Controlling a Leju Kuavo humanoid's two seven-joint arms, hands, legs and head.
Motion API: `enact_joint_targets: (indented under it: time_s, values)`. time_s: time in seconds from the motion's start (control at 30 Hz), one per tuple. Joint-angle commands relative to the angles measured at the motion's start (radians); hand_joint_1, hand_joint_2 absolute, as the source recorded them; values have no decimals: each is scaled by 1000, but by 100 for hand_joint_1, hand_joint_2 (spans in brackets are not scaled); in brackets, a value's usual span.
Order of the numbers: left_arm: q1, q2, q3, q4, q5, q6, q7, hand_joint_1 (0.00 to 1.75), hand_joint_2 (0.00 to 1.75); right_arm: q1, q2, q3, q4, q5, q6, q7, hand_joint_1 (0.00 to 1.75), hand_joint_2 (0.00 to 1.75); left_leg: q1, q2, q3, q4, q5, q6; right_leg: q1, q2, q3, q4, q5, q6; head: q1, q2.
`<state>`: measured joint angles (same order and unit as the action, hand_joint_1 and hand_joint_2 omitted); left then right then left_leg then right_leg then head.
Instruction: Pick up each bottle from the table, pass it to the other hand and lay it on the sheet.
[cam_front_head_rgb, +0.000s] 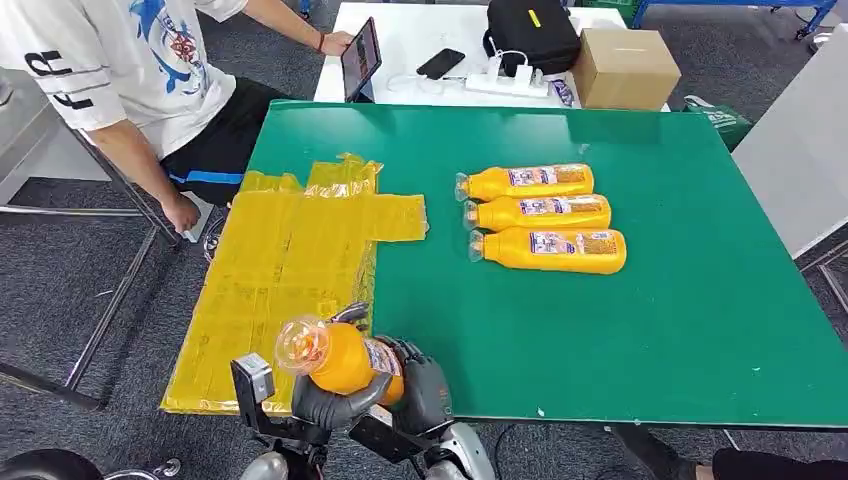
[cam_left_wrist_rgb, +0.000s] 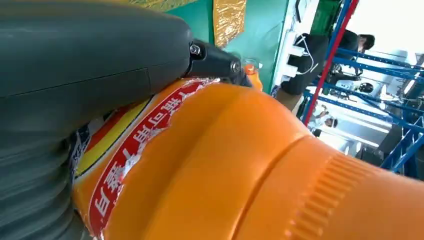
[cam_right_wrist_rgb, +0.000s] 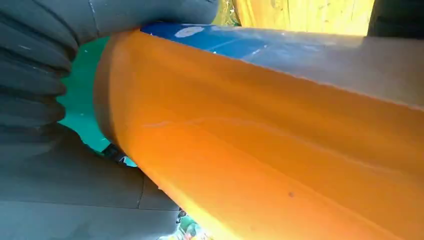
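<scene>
Mid-handover above desk near edge: orange plastic bottle with clear cap clasped by both left hand and right hand; confirm firm left grip before right releases, then lay flat on crinkled yellow sheet.

- Both my arms come in low at the near edge of the green surface, hands brought together.
- My left hand wraps its grey thumb and dark fingers under the orange plastic bottle.
- My right hand grips the same bottle's base end, fingers curled round it.
- Both hands hold it at once, clear cap end tilted up.
</scene>
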<state>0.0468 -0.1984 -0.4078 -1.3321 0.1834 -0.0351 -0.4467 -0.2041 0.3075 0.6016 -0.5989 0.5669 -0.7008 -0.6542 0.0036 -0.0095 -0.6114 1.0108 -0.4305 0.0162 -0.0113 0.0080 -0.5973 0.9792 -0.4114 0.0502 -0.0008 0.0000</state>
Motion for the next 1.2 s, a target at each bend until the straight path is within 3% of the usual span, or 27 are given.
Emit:
enact_joint_targets:
  time_s: [0.03,0.23,0.27,0.3,0.33,0.4,0.43,0.6,0.67,0.77,0.87,1.0,1.2]
  values:
    - [-35,-8,-50,65,30,-59,9,175,175,-11,42,118,64,34,3,-15,175,175,1,1,3,0,-2,-1,1,-1,3,0,-1,-1,0,0]
    - [-30,-17,-33,47,56,-64,8,175,175,4,41,87,39,105,3,12,175,175,1,0,4,0,-2,-1,1,-1,4,0,-2,-2,0,0]
    - [-30,-21,-28,46,71,-66,14,175,175,13,42,68,32,118,3,12,126,175,1,0,3,1,-2,-1,1,-1,3,0,-2,-2,0,0]
    - [-30,-22,-26,42,73,-65,12,175,175,20,42,50,21,120,3,13,7,175,1,-1,1,0,-1,-1,1,-2,2,0,-1,-1,0,0]
    - [-28,-25,-18,31,78,-58,7,175,175,19,42,60,19,75,27,7,0,175,2,0,6,1,-4,-1,2,-3,7,0,-4,-3,0,0]
    - [-31,-28,-3,14,79,-39,-5,175,175,8,34,62,11,24,99,-13,0,175,0,0,1,0,-1,0,1,-1,1,0,-1,-1,0,0]
    - [-33,-28,-1,11,79,-37,-3,175,175,7,29,62,4,21,105,-12,0,0,1,0,3,1,-2,-1,1,-1,3,1,-2,-2,-1,0]
    - [-73,-7,76,-24,10,57,-22,175,175,79,-72,-5,-307,-188,387,-44,0,0,1,-1,3,2,-2,-1,2,-3,4,1,-2,-2,0,0]
    - [-132,18,139,-23,-86,173,-54,175,175,110,-118,-18,-456,-187,442,-20,0,0,1,-4,1,1,-1,-1,1,-6,2,1,-2,-2,-1,0]
    - [-242,69,272,-16,-127,213,-47,175,175,141,-152,-29,-593,-161,498,25,0,0,0,-2,-2,0,1,0,0,-3,-1,0,0,-1,0,0]
    - [-274,71,319,-7,-151,228,-39,175,175,146,-155,-27,-602,-152,514,21,0,0,1,0,2,1,0,-1,2,-1,2,0,0,-2,-1,0]
    - [-411,125,425,79,-201,295,-32,175,175,155,-164,-46,-627,-143,506,20,0,0,1,-2,2,0,1,-2,2,-4,2,0,1,-5,0,0]
    - [-421,122,439,87,-239,329,-34,175,175,156,-160,-51,-625,-126,481,13,0,0,2,2,4,-1,2,-3,2,-1,3,0,2,-4,0,0]
